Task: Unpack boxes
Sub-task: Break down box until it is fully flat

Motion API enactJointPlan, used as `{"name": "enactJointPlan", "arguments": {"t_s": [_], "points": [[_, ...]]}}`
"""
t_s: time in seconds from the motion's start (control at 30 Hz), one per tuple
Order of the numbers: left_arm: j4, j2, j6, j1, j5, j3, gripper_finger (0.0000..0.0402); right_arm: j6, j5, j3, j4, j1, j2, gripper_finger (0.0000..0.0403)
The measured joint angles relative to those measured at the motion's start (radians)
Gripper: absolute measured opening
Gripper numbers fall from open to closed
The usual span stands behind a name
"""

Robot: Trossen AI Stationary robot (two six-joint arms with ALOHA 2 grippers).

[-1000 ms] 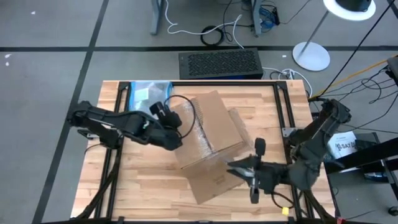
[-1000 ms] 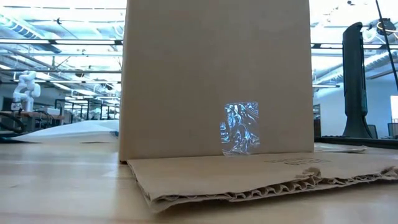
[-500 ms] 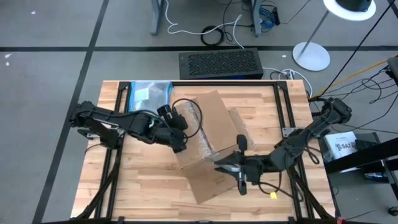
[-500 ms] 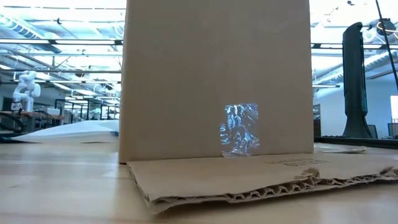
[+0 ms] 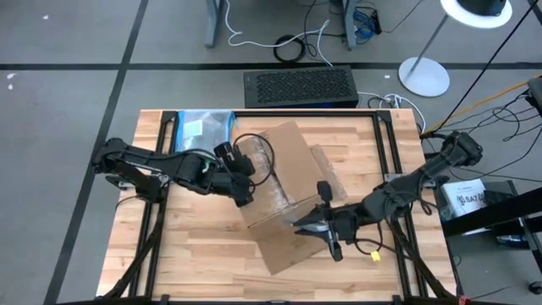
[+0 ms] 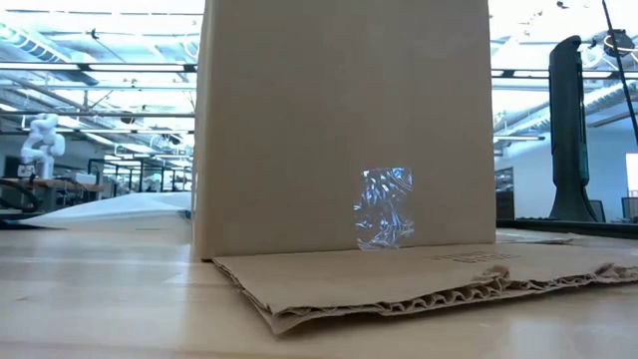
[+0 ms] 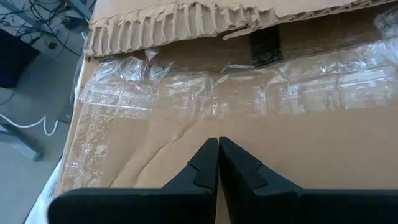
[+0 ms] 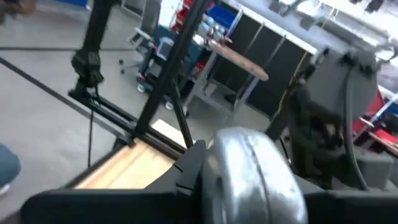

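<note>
The plain brown corrugated cardboard box (image 5: 284, 182) sits near the middle of the pale wooden slatted table (image 5: 195, 254), between the two dark arms, with a flat flap (image 5: 292, 246) lying on the boards on its near side. The left gripper (image 5: 243, 196) is at the box's left face, jaws pressed together with nothing between them; just ahead of them the left wrist view shows smooth brown board crossed by wrinkled, glossy clear tape (image 7: 249, 84), a small dark printed mark (image 7: 265, 45) and a torn edge that bares the wavy fluting. The right gripper (image 5: 298, 224) is at the box's right-hand lower corner, above the flap; its jaws stand slightly open, most likely closed on something, since its own wrist view shows a rounded shiny silver metal object (image 8: 249, 171) filling the foreground and the room behind. The low view alone gives the box's tall, flat, matte side (image 6: 344, 120), a crinkled patch of tape (image 6: 384, 221) low on it, and the flap's ragged fluted edge (image 6: 399, 304). The high view shows the clear plastic pouch with a blue edge (image 5: 201, 127) behind the left jaws and the black grille-topped unit (image 5: 299, 87) on the floor beyond the table.
</note>
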Motion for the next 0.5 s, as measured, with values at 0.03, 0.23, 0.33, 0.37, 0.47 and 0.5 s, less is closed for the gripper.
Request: {"name": "enactJointPlan", "arguments": {"t_s": [0.03, 0.23, 0.33, 0.37, 0.47, 0.5], "points": [[0.000, 0.000, 0.000, 0.000, 0.001, 0.000, 0.0022, 0.001, 0.001, 0.000, -0.004, -0.006, 0.000, 0.0066], [0.002, 0.001, 0.004, -0.001, 0.005, -0.002, 0.0022, 0.013, -0.009, 0.000, -0.011, -0.036, 0.000, 0.0066], [0.008, 0.001, 0.006, -0.001, 0.006, -0.002, 0.0022, 0.028, -0.028, 0.000, -0.021, -0.044, 0.000, 0.0066], [0.011, 0.002, 0.008, -0.001, 0.007, -0.002, 0.0022, 0.031, -0.029, 0.000, -0.021, -0.046, 0.000, 0.0066], [0.012, 0.002, 0.010, -0.001, 0.007, -0.003, 0.0022, 0.042, -0.029, 0.000, -0.029, -0.049, 0.000, 0.0066], [0.012, 0.002, 0.010, -0.001, 0.008, -0.003, 0.0022, 0.043, -0.030, 0.000, -0.030, -0.049, 0.000, 0.0066]]}}
